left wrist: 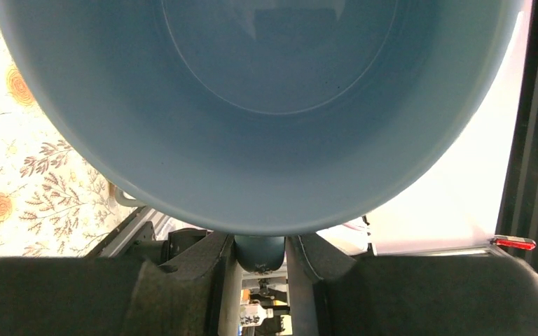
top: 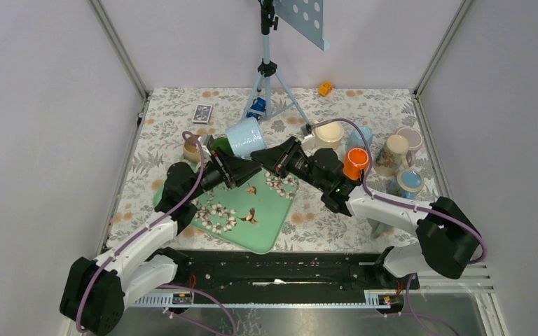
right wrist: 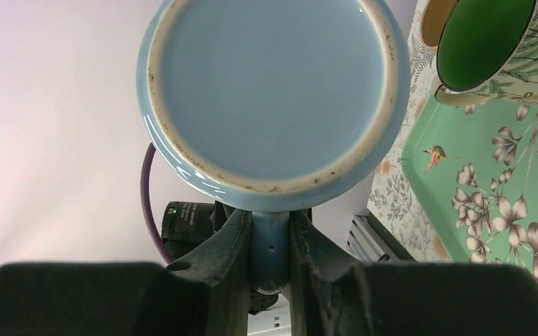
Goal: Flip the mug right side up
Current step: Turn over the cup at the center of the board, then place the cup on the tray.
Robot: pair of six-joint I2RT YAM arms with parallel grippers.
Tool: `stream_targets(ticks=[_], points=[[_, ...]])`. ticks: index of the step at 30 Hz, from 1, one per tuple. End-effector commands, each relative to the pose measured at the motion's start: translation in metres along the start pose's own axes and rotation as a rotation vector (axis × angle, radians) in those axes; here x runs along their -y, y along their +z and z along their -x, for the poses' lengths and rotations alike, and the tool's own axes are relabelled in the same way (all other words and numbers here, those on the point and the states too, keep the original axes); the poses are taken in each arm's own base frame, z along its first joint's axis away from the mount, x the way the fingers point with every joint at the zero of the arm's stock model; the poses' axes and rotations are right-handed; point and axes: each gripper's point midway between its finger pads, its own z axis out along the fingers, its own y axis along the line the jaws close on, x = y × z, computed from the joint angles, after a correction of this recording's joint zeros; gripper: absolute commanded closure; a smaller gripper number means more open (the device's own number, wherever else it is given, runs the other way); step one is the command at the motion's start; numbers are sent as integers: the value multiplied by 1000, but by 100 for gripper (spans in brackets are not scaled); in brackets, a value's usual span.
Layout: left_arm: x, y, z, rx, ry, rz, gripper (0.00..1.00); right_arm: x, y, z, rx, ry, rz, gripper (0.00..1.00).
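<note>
Light blue mug [top: 245, 136] is on its side above the far edge of the green flowered tray [top: 266, 234], just beside a green-lined cup [top: 217, 145], with both arms meeting under it. In the left wrist view we look straight into the mug's open mouth. The left gripper [left wrist: 260, 245] is drawn in narrow, and a blue bit of the mug, probably the handle [left wrist: 259, 253], fills the slot between its fingers [left wrist: 203, 259] and touches both. We call that closed on the mug. In the right wrist view we see the mug's flat base with its pale unglazed ring. The right gripper [right wrist: 270, 234] is pinched tight on the handle, its fingers [right wrist: 235, 238] pressed to either side and no gap showing. So mouth toward the left arm, base toward the right arm, handle toward the near side, both grippers on it. The mug is neither upright nor upside down at this point. It is well clear of the floral tablecloth [top: 392, 105]. A cluster of other cups sits well apart to the right, among them an orange cup [top: 356, 162], and a blue tripod [top: 270, 77] stands behind.
</note>
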Motion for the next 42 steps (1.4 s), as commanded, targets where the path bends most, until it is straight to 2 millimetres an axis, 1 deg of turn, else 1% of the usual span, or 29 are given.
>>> stream_targets(ticks=[1, 3, 6, 11, 14, 18, 21, 24, 27, 30, 32, 33, 36, 37, 39, 42], points=[[20, 7, 10, 31, 124, -10, 92, -53, -9, -12, -35, -36, 203, 100], [20, 8, 12, 30, 154, 16, 100, -46, -11, -13, -37, -40, 184, 100], [17, 10, 14, 28, 200, 66, 100, -36, -14, -15, -38, -52, 159, 99], [10, 13, 18, 15, 273, 150, 100, -16, -21, -16, -29, -65, 108, 79], [4, 15, 18, -4, 305, 194, 100, 3, -24, -15, -17, -79, 49, 59], [-5, 18, 20, -11, 337, 248, 100, 27, -30, -15, 1, -84, -10, 37], [-15, 21, 21, -18, 349, 290, 100, 48, -33, -15, 6, -92, -59, 29], [-25, 26, 19, -28, 372, 328, 100, 66, -36, -17, 0, -88, -101, 24], [-33, 31, 14, -57, 412, 377, 100, 82, -43, -18, -1, -108, -158, 17], [-42, 36, 11, -78, 461, 437, 100, 98, -58, -14, 19, -158, -247, 7], [-49, 37, 9, -91, 499, 483, 100, 113, -73, -11, 28, -194, -329, 1], [-54, 38, 9, -95, 515, 509, 100, 114, -81, -6, 55, -215, -353, 0], [-68, 39, 12, -92, 566, 579, 100, 126, -106, 3, 101, -258, -440, 0], [-75, 39, 12, -94, 583, 611, 100, 126, -113, 8, 118, -277, -462, 0], [-83, 40, 12, -95, 607, 640, 100, 127, -129, 16, 151, -312, -512, 0], [-97, 41, 10, -95, 644, 698, 100, 120, -149, 32, 220, -368, -566, 0]])
